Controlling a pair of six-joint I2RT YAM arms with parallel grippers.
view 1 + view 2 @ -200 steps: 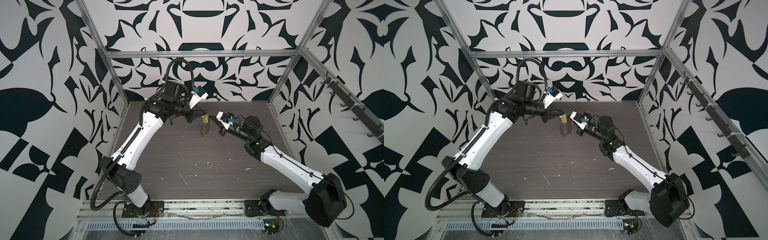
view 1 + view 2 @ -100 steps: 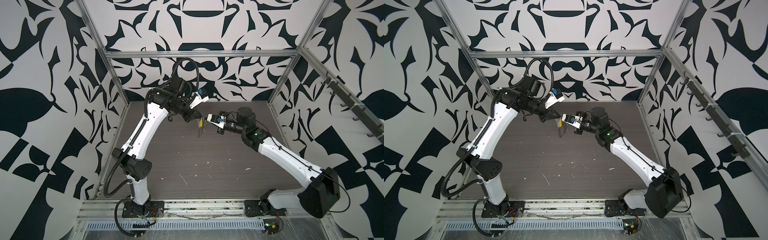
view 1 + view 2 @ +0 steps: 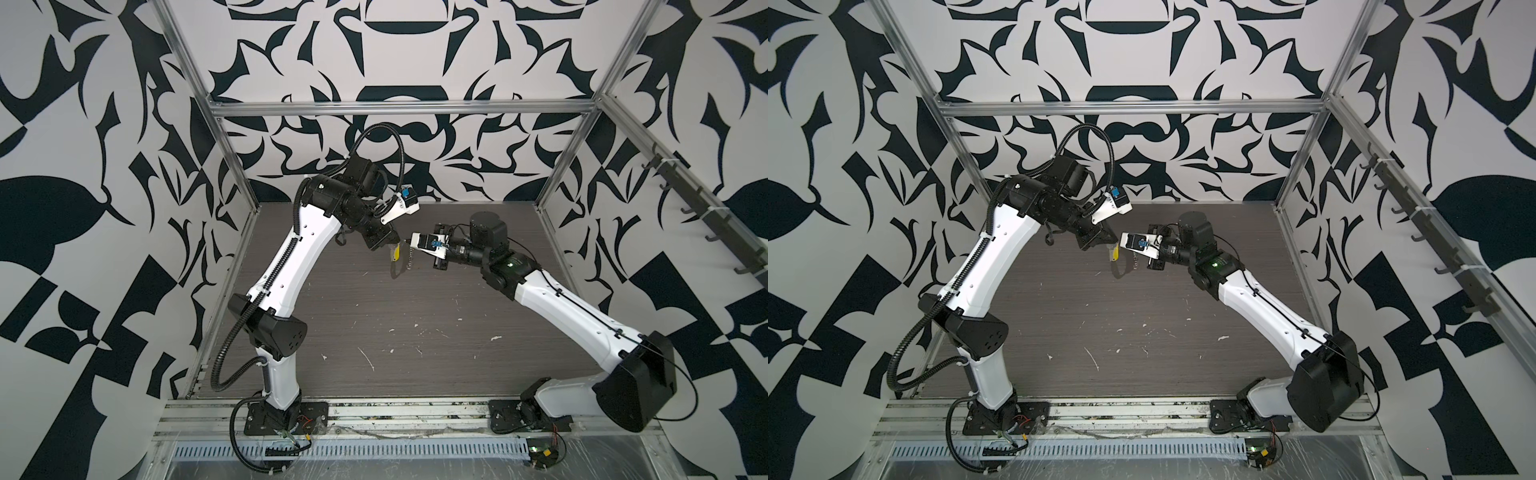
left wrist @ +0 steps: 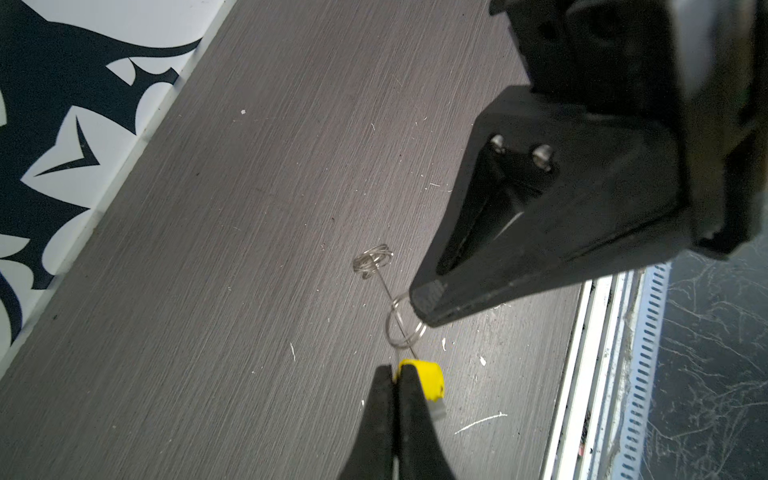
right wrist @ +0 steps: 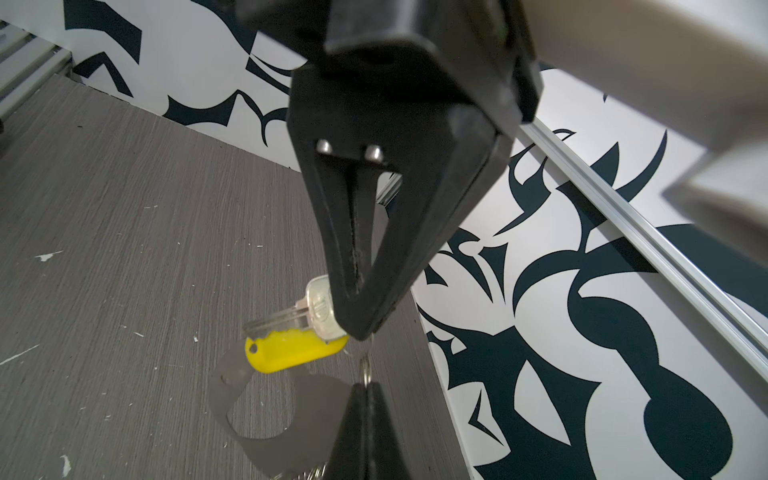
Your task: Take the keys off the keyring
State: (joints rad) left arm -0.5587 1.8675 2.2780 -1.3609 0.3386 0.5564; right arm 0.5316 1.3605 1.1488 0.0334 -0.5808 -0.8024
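The keys, a silver key (image 5: pixel 320 307) with a yellow tag (image 5: pixel 295 351), hang in mid-air above the table's far middle. My left gripper (image 4: pixel 396 372) is shut on them, pinching the key's head next to the tag (image 4: pixel 424 380). My right gripper (image 5: pixel 365 386) is shut on a silver ring (image 5: pixel 365 372) of the keyring. The keyring's dark grey strap loop (image 5: pixel 257 415) dangles below. More of its rings (image 4: pixel 372 259) show edge-on. In both top views the left gripper (image 3: pixel 390 246) and right gripper (image 3: pixel 409 250) meet tip to tip, with the tag (image 3: pixel 1115 252) below the left one.
The dark wood table (image 3: pixel 415 311) carries white scraps (image 3: pixel 368 359) towards the front. Patterned walls and aluminium posts (image 3: pixel 232 174) enclose it. A rail of hooks (image 3: pixel 706 224) runs along the right wall. Both arm bases sit on the front rail (image 3: pixel 395 411).
Both arms have changed posture: the left elbow has swung up and inward, the right forearm has risen and its wrist rolled. The keys and keyring stay held at about the same spot.
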